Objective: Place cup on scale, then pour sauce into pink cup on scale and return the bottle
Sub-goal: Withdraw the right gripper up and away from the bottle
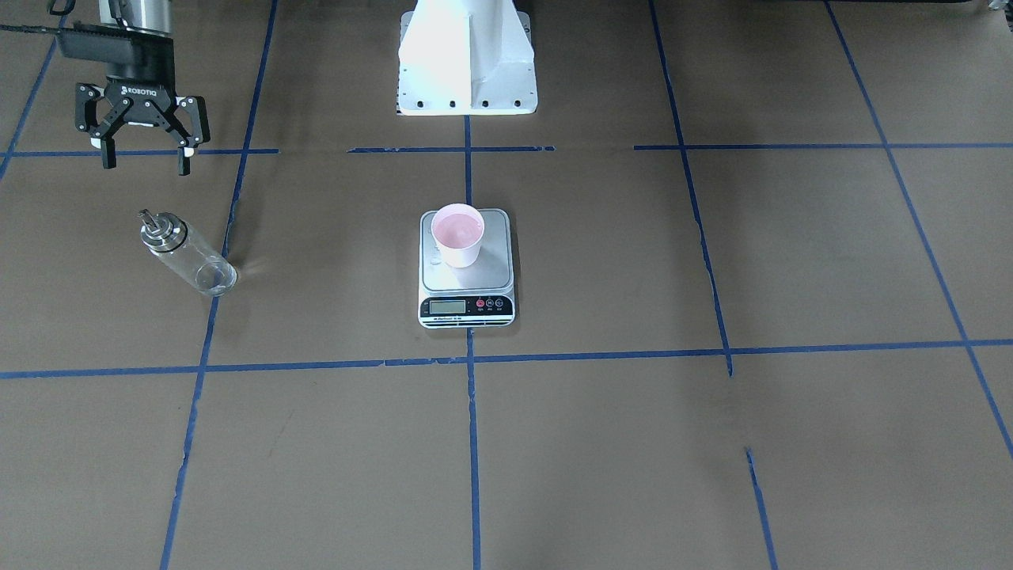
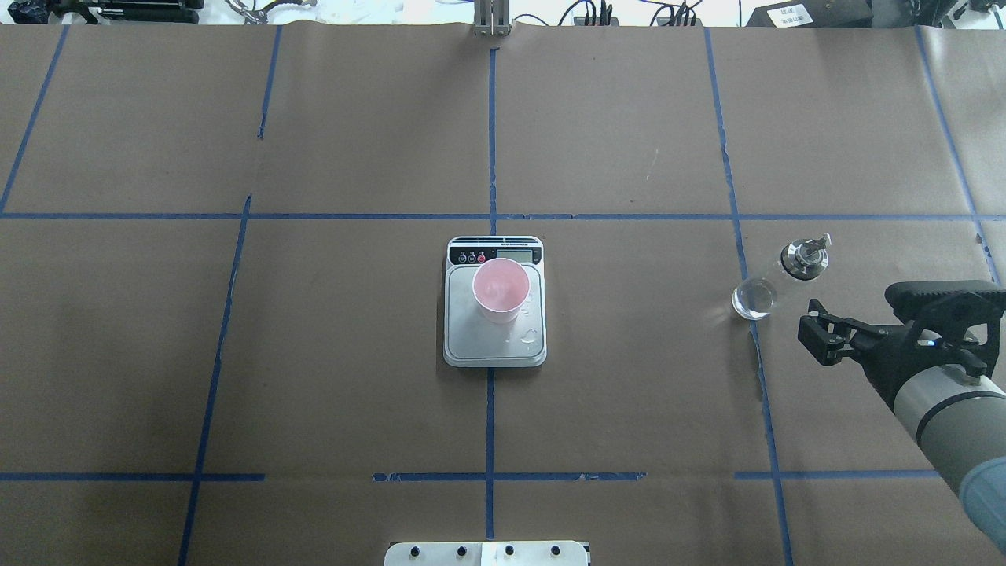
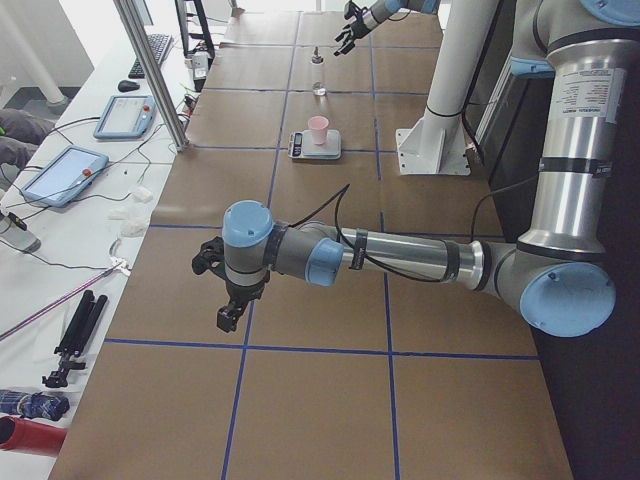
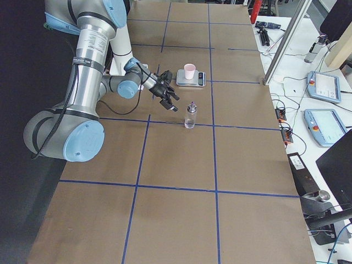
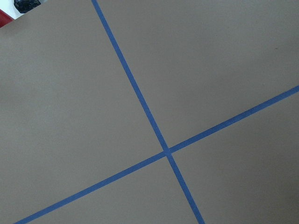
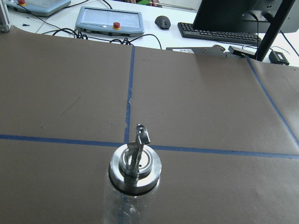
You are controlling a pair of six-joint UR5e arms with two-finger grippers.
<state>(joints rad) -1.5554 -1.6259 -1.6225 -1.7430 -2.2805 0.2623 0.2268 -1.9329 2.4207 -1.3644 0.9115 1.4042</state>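
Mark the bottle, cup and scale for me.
bottle [image 1: 195,264]: exterior front-facing view, on the clear glass body.
cup [image 1: 457,229]: exterior front-facing view, on the pink inside.
scale [image 2: 479,346]: overhead exterior view, on the bare silver platform.

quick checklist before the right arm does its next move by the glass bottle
1. Small pale pink paper cup upright on the flat silver kitchen scale: ok.
2. Clear glass bottle with metal spout standing upright, nothing gripping it: ok.
3. Right gripper open, empty, close to the bottle but apart from it: ok.
4. Left gripper far from the scale and bottle: ok. Whether it is open or shut: cannot tell.
5. Scale platform dry: not ok, the overhead view shows droplets beside the cup.
6. Sauce already in the cup: cannot tell.
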